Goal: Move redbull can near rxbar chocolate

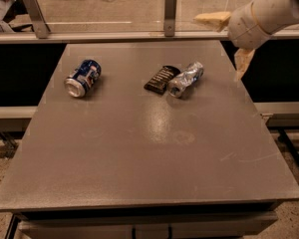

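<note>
Silver redbull can (185,78) lies just beside the rxbar chocolate (161,78), apart and leftward from the spread, empty fingers (209,19) of the gripper (217,47).

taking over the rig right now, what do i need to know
The pincer is open and empty, over the table's far right corner.
The redbull can lies on its side right beside the rxbar, apparently touching it.
Done: the can is near the bar.
Left: probably nothing.
A blue can lies far left; leave it.
</note>
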`<state>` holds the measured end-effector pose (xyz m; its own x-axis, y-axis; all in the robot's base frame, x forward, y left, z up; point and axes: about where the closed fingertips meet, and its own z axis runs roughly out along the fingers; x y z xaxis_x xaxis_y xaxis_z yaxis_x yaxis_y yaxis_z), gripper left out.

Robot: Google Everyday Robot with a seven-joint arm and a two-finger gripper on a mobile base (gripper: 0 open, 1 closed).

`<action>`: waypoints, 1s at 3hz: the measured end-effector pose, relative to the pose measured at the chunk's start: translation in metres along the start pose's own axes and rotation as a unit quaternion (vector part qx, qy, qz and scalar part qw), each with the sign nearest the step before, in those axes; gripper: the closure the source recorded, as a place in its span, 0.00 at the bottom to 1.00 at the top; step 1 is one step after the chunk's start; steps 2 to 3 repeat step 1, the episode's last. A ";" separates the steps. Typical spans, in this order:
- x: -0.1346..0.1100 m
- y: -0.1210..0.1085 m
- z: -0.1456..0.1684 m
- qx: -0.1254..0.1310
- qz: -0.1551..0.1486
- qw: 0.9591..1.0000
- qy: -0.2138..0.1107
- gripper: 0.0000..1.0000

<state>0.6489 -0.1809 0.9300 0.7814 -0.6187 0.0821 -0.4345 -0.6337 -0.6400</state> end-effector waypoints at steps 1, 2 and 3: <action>0.000 -0.001 -0.001 0.000 -0.001 1.000 0.001 0.00; 0.000 -0.001 -0.001 0.000 -0.001 1.000 0.001 0.00; 0.000 -0.001 -0.001 0.000 -0.001 1.000 0.001 0.00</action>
